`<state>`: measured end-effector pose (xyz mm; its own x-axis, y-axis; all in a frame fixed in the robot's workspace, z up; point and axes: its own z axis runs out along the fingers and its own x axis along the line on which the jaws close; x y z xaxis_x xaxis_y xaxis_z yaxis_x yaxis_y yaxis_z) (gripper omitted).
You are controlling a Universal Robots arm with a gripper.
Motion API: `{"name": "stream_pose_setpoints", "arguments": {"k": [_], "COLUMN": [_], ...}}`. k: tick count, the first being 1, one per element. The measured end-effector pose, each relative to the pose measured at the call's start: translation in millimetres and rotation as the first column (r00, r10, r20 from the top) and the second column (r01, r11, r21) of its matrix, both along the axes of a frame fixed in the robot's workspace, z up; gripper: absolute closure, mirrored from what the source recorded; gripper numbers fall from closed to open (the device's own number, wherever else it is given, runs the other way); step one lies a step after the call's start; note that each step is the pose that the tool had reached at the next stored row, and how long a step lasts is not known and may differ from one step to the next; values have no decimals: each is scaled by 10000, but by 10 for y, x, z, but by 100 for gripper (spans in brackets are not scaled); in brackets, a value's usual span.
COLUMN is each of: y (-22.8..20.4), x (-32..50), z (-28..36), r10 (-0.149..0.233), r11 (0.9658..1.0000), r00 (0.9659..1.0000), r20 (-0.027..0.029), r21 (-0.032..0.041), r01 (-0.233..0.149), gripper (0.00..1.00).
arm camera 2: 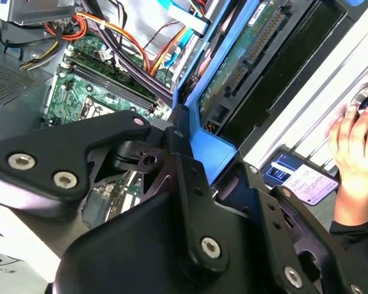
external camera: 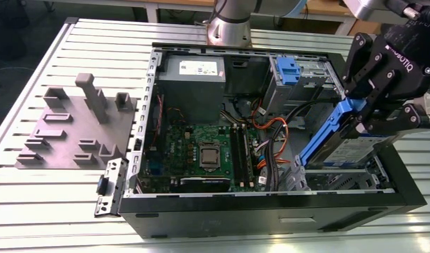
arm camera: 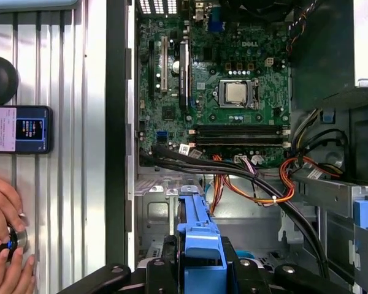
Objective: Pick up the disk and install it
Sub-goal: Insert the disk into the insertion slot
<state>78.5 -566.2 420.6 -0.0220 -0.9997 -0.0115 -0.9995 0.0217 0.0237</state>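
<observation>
- The pincer (external camera: 370, 118) is clamped on the disk (external camera: 349, 147), its black fingers closed over the blue carrier frame at the drive's upper end.
- The disk hangs tilted, above the drive cage at the exterior view's right, near corner of the open computer case (external camera: 271, 213); its lower end dips into the case, but I cannot tell whether it touches the cage.
- A white label with a blue band faces outward on the disk; its print is too small to read.
- In the second wrist view the disk's (arm camera 2: 257, 61) green circuit-board underside and connector strip show inside the blue frame.
- The motherboard (arm camera: 233, 92) lies flat in the case, with the bare processor (arm camera: 236, 92) at its middle and orange and black cables (arm camera: 257, 184) looping beside it.
- A grey power supply (external camera: 192, 87) with a small white label sits at the far side of the case.
- A grey fixture plate (external camera: 78, 129) with upright blocks rests on the slatted worktop (external camera: 32, 211), at the exterior view's left of the case.
- A person's hand (arm camera: 3, 245) rests on a small round object on the worktop, near a phone (arm camera: 18, 128) with a lit screen.
</observation>
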Motion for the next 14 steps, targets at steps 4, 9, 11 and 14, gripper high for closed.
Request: {"name": "stream_pose_setpoints", "arguments": {"k": [4,9,11,14], "y": [-2,-2,-3,-2], "x": [8,13,13,13], "z": [-49,-84,-86,-88], "r10": [-6,-7,-8,-8], "r11": [10000,10000,10000,10000], "r00": [10000,10000,10000,10000], "r20": [0,0,0,0], "r21": [1,-2,-1,0], "r01": [6,7,8,8], "gripper": [63,63,63,63]}}
